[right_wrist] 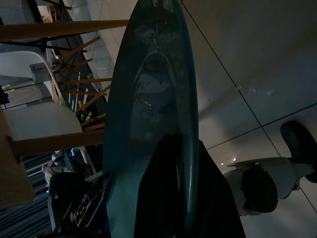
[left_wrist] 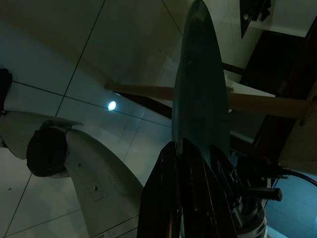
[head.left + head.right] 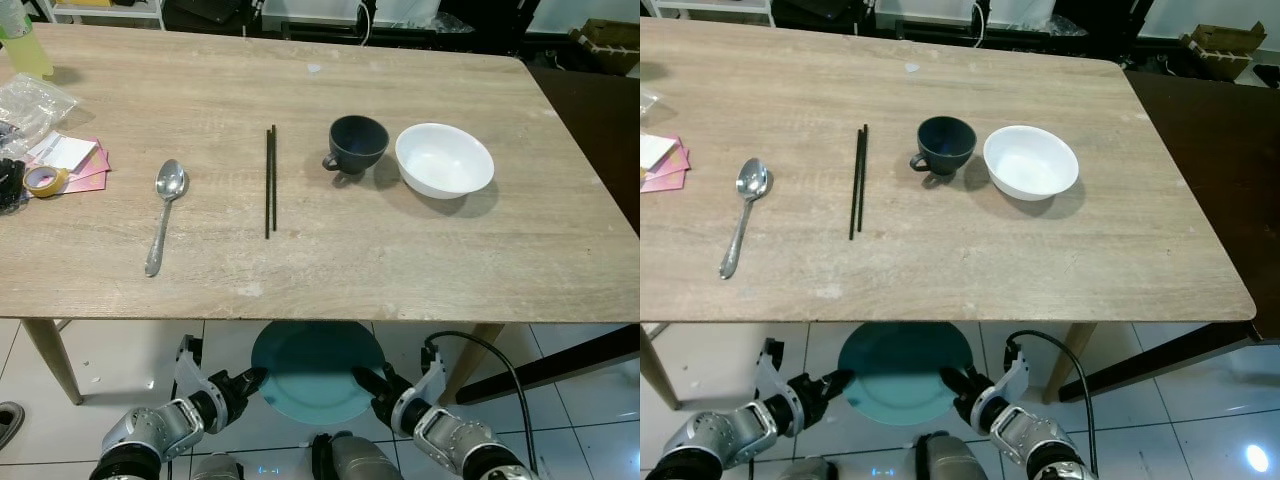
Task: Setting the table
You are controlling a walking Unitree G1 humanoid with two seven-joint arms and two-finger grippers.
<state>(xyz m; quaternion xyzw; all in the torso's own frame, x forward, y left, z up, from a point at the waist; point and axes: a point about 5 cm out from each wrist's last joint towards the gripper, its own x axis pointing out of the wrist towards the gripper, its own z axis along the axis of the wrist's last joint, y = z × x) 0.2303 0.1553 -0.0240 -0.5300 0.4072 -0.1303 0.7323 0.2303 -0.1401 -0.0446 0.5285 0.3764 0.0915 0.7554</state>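
I hold the plate (image 3: 315, 372) below the table (image 3: 400, 270) edge, left claw (image 3: 252, 381) clenched on its 9 o'clock rim, right claw (image 3: 363, 380) at 3. Best lift level, clear the edge, then land it short of the chopsticks (image 3: 270, 180).

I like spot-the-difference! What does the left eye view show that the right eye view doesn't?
Left eye alone: yellow tape roll, crinkly clear plastic bag. Right eye alone: bright light spot on floor tiles. Both: silver metal spoon, black chopsticks, dark cup, white bowl, and a round teal plate gripped by the left gripper and right gripper.
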